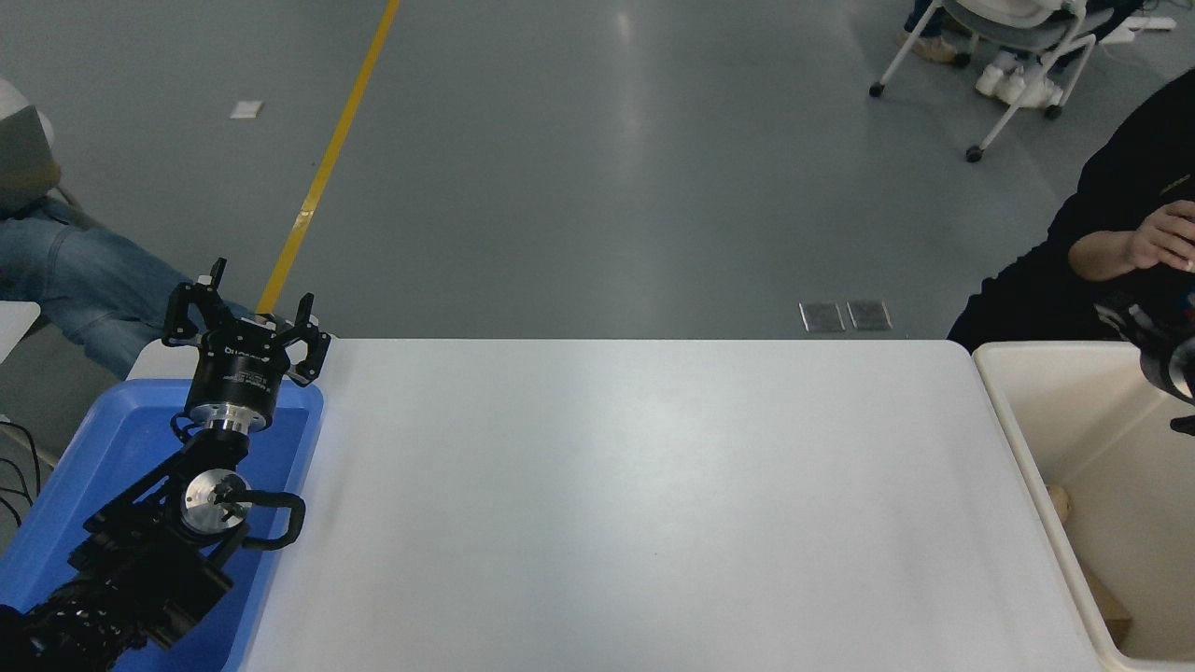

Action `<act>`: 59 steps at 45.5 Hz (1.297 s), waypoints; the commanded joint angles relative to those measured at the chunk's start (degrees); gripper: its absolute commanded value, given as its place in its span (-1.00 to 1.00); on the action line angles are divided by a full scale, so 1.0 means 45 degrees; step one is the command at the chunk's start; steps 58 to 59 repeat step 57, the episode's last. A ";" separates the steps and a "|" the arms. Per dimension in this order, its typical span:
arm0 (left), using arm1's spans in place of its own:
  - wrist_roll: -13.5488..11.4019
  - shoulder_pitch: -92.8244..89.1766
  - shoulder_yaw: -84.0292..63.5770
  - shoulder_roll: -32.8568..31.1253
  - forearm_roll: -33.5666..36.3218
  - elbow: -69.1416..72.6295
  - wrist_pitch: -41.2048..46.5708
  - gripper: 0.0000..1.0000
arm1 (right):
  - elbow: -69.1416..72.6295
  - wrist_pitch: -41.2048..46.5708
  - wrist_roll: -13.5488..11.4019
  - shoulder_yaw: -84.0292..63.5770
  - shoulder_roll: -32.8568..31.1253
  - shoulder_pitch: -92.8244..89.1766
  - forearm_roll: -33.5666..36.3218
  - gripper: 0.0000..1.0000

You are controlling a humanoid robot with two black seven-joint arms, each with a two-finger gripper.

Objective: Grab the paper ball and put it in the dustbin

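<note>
The paper ball [1060, 505] lies inside the dustbin [1022, 448], tucked low against its left wall. The right claw [1167, 359] pokes in above; I cannot tell its fingers. The left claw [245, 322] is apart above the blue tray [103, 439].

A cream-white dustbin [1027, 439], a bright blue tray [112, 420], a white table [635, 504], black grippers.
</note>
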 commanded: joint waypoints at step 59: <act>0.0000 0.0000 0.0000 0.0000 -0.0001 0.0000 0.0002 0.98 | 1.7191 0.5927 -0.0101 -0.4888 0.1766 1.5286 -0.1763 1.00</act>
